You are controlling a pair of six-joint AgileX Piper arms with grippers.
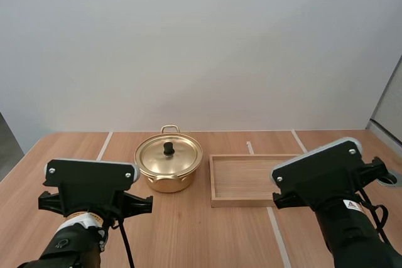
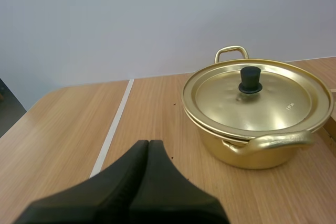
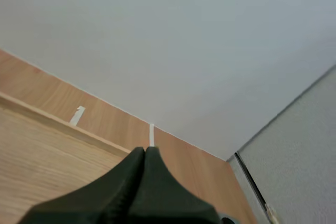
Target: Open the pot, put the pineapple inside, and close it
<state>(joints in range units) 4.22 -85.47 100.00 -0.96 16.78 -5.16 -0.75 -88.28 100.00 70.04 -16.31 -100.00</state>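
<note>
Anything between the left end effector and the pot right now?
Nothing. In the left wrist view, the stretch of table between the shut left end effector and the pot is bare wood.

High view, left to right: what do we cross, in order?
left arm → pot → wooden tray → right arm

On the table point(image 1: 201, 236) the pot point(image 1: 168, 183) at the middle, lid point(image 1: 182, 155) on the pot, wooden tray point(image 1: 242, 203) just right of it, not touching, my left gripper point(image 2: 148, 142) before the pot and to its left, my right gripper point(image 3: 144, 149) by the tray's rim
</note>
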